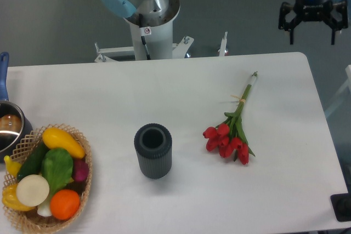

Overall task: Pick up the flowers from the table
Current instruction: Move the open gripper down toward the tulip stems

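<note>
Camera: flowers (232, 134) on table (181, 86), well below gripper (312, 39) (jaws apart).

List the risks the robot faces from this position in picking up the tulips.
1. The stems of the flowers are thin and lie flat on the table, so the open gripper may close above them.
2. Grasped at the blooms, the petals could be crushed.

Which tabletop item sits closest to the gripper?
The flowers, right side of the table; the grey ribbed cup and vegetable basket lie farther from the gripper.
</note>
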### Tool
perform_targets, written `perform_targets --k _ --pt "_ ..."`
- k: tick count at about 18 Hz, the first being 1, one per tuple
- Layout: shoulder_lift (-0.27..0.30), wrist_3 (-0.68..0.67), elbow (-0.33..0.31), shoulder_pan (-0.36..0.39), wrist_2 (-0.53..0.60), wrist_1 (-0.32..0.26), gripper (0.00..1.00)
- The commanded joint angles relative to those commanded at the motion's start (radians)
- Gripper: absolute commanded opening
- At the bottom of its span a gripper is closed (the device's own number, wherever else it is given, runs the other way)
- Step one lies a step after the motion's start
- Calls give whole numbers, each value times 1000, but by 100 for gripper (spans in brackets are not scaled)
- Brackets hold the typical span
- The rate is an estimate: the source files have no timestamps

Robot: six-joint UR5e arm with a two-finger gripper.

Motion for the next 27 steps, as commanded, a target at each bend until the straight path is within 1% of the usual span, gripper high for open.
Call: perform_targets --k 11,13,17,21,22,23,27 --pt "2 -9 -9 -14 5 6 100" --pt "5 -9 -32 -15 3 8 100" --pt "-2 -9 -57 -15 2 11 100" --pt "8 -6 -107 -18 2 12 100" --pt "8 -9 -136 -20 2 12 100" --pt "6 -9 -146 -26 2 12 100" --pt "-31 -9 -158 -64 9 9 100"
